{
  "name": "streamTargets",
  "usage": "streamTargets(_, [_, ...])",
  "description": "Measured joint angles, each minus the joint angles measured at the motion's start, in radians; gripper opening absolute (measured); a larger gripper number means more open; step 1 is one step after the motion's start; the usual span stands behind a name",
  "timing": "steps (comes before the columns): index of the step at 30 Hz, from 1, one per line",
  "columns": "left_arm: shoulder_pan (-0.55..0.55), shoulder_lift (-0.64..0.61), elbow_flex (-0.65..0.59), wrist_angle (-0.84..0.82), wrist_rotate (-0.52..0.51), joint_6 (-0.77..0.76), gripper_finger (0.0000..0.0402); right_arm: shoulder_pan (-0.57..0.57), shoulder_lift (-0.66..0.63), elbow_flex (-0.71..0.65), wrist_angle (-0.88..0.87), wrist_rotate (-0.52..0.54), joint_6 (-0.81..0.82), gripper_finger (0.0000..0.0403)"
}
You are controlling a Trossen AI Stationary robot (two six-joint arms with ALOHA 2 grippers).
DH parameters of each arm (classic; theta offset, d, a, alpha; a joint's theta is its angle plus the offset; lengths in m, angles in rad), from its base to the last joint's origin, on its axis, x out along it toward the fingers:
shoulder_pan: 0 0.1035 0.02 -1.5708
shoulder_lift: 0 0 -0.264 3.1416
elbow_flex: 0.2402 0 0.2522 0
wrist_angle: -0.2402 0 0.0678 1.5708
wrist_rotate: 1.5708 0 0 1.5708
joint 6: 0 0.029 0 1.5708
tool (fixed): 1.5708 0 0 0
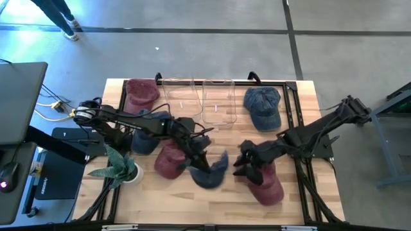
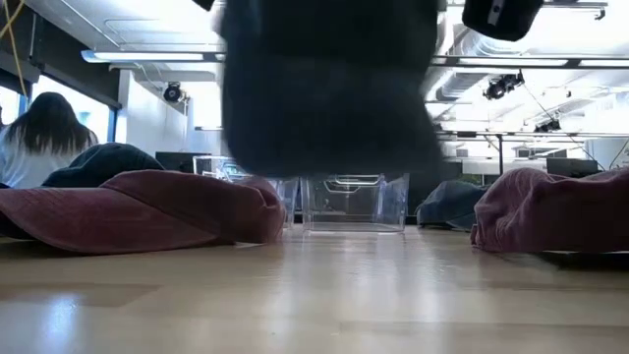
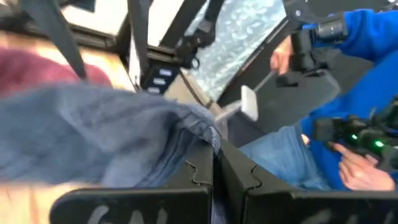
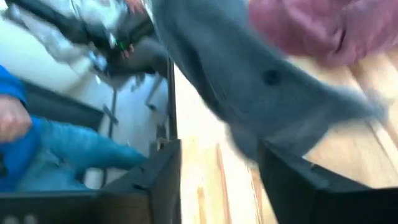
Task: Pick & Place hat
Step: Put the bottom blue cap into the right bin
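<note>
At frame centre my left claw (image 1: 207, 162) pinched the blue hat (image 1: 215, 172), while my right claw (image 1: 243, 160) gaped empty just right of it.

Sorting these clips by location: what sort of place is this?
Probably a robotics lab or open workshop: a light wooden table fitted with two dark robot arms, exposed ceiling ducts with strip lights, and a bare grey concrete floor.
</note>
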Motion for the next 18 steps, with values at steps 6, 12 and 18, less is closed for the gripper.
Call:
streamTargets(6, [0.005, 0.002, 0.095, -0.086, 0.004, -0.046, 0.0001, -0.052, -0.03, 0.0, 0.067, -0.043, -0.1, 0.0261])
streamTargets(12, [0.004, 0.004, 0.249, -0.281, -0.055, -0.05, 0.0001, -0.125, -0.037, 0.003, 0.15, -0.115, -0.392, 0.0263])
streamTargets(18, [0.005, 0.004, 0.352, -0.413, -0.127, -0.022, 0.0001, -0.235, -0.038, 0.068, 0.14, -0.203, -0.606, 0.0263])
